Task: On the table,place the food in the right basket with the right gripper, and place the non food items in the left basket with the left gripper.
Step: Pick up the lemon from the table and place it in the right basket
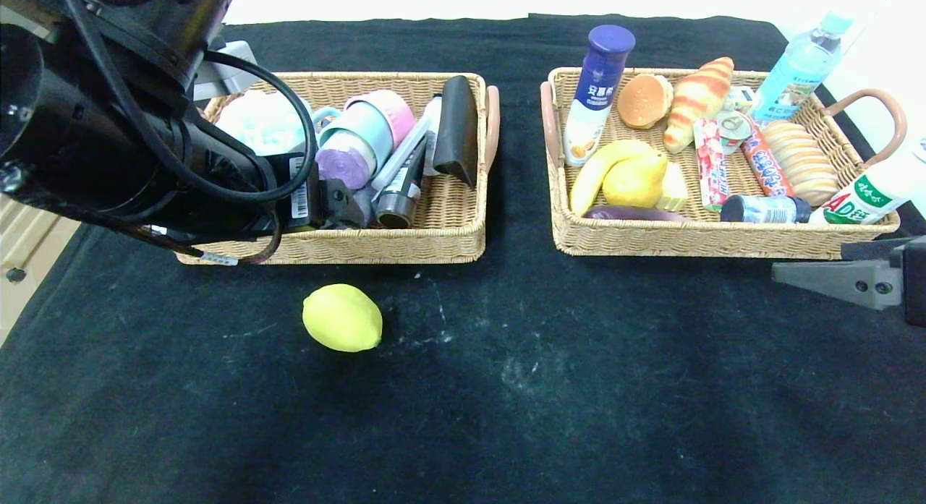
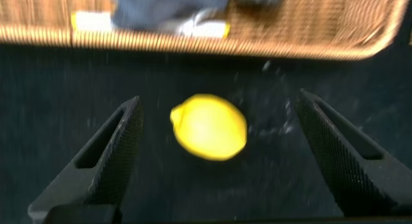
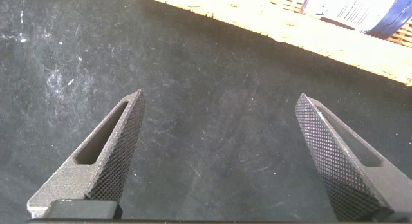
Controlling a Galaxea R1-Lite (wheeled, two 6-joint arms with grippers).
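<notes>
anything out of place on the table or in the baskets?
One thing: the lemon lies alone on the table, in front of the left basket, which holds non-food, not in the right basket with the other food. The open left tool is over it; the right tool is off by the right basket's corner.

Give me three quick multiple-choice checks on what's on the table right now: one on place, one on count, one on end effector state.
1. Where is the lemon?
A. In the right basket
B. On the table, in front of the left basket
C. In the left end effector

2. How many loose items lie on the table outside the baskets?
A. One
B. Two
C. Three

3. How do the right end effector fingers stand?
A. Shut on the lemon
B. Shut, empty
C. Open, empty

Answers:
1 B: it sits on the cloth before the left basket.
2 A: only the lemon.
3 C: only bare cloth shows between the spread fingers.
</notes>
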